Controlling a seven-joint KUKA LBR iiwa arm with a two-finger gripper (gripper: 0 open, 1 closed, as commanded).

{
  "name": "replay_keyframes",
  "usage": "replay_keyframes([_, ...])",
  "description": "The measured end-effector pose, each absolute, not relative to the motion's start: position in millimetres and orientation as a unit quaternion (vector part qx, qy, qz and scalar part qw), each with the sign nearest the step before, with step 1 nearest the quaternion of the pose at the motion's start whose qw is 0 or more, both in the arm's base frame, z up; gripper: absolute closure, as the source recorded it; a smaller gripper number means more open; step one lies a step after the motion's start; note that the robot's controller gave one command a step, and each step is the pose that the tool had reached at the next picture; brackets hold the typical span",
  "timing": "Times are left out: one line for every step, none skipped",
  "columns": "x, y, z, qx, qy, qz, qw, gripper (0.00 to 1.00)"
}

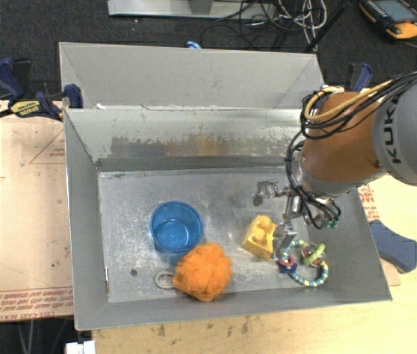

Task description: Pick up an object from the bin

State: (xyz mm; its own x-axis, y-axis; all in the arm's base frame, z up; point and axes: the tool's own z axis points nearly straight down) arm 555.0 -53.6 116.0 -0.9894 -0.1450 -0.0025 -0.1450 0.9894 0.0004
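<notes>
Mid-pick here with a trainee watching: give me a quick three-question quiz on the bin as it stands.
1. True or false: the blue cup and the orange fluffy ball both lie left of the yellow block.
2. Which lies nearest the gripper? A blue cup, B orange fluffy ball, C yellow block.
3. What lies just right of the yellow block, by the near wall of the bin?
Key: 1 true; 2 C; 3 the multicoloured bead ring.

The hand (288, 240) hides one edge of the yellow block (258, 236) and part of the beaded ring (310, 270). A grey loop (164, 279) — half under the orange fluffy ball (203, 270) — is unidentifiable
</notes>
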Motion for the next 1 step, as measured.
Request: replay_keyframes([548.4,-50.7,70.3,-0.033,0.999,0.001,0.001,0.00])
